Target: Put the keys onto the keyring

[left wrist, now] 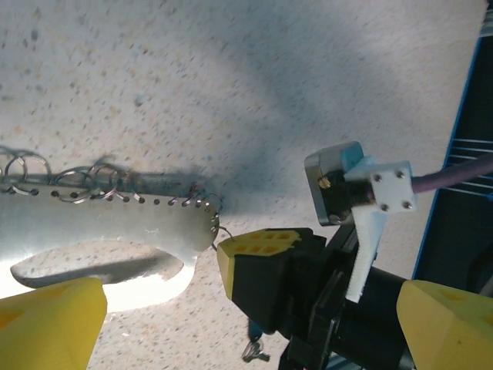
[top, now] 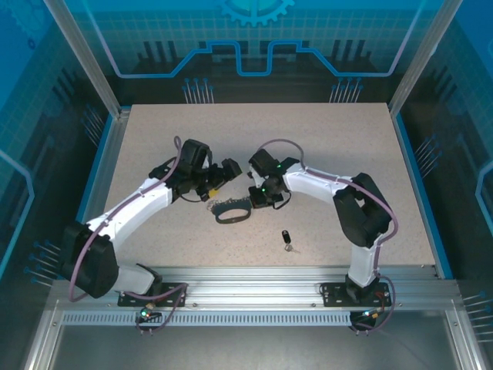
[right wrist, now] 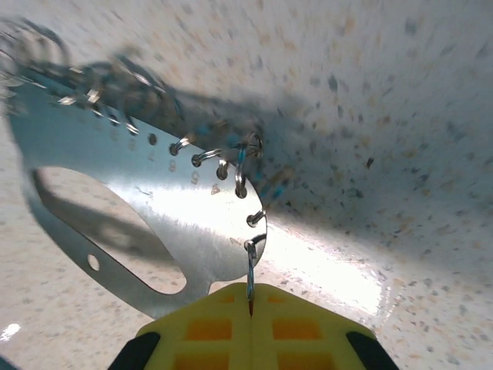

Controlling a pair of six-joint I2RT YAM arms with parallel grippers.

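The left gripper [top: 223, 176] hovers left of centre, jaws wide apart and empty. Just nearer, the keyring [top: 232, 213] is held just above the table [top: 347, 139]. The right gripper [right wrist: 250, 312] is closed, pinching a small wire loop at the keyring's edge. The key [top: 286, 237] lies apart, nearer and right.

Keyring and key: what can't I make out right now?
- Top view: key too small to tell its head hole.
- Top view: right gripper covers where it meets the keyring.
- Right wrist view: keyring's far end blurred, cut by the left edge.
- Left wrist view: keyring's left end cut off by the frame.
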